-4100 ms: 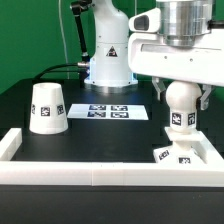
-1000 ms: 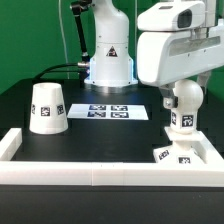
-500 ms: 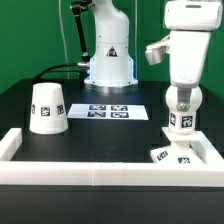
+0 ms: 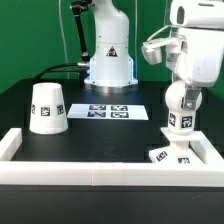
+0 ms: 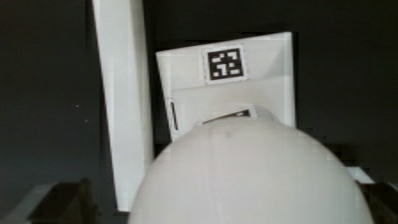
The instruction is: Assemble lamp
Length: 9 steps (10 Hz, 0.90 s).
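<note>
The bulb (image 4: 178, 102) stands upright on its stem on the flat square base (image 4: 163, 154) at the exterior view's right. My gripper (image 4: 180, 97) comes down from above and is open around the bulb's ball, with one dark finger (image 4: 193, 100) showing beside it. In the wrist view the ball (image 5: 231, 170) fills the near part of the picture between the dark finger tips. The base (image 5: 249, 85) with its tag lies beyond it. The tapered shade (image 4: 46, 107) stands apart, mouth down, at the exterior view's left.
The marker board (image 4: 110, 111) lies mid-table in front of the arm's pedestal (image 4: 108, 60). A long white border rail (image 4: 100, 172) runs along the front and up both sides; it also shows in the wrist view (image 5: 119, 100) next to the base.
The hand has turned about the bulb's upright axis, from broadside to edge-on. The bulb has stayed on the base, shifting only slightly.
</note>
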{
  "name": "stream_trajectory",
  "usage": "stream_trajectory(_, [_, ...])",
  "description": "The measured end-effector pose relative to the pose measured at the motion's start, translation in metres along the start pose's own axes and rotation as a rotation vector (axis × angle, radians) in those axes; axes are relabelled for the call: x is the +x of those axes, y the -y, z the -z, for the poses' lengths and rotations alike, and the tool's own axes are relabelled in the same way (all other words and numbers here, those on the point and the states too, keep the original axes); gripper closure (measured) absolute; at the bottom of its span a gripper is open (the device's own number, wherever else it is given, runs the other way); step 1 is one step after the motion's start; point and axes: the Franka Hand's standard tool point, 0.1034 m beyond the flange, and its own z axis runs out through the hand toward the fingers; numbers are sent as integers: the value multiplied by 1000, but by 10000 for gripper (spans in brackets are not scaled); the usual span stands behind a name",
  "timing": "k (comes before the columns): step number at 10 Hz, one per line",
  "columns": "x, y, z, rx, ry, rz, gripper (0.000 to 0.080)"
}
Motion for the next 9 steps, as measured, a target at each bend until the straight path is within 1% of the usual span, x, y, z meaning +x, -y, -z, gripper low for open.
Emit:
stream_trajectory(2, [0, 0, -1, -1, 21, 75, 100])
stream_trajectory(3, [0, 1, -2, 2, 21, 66, 100])
stream_trajectory(4, [-1, 4, -5, 17, 25, 48, 213])
stream_trajectory(7, [-2, 4, -5, 16, 24, 24, 223])
stream_trajectory(9, [-10, 3, -6, 18, 25, -27, 223])
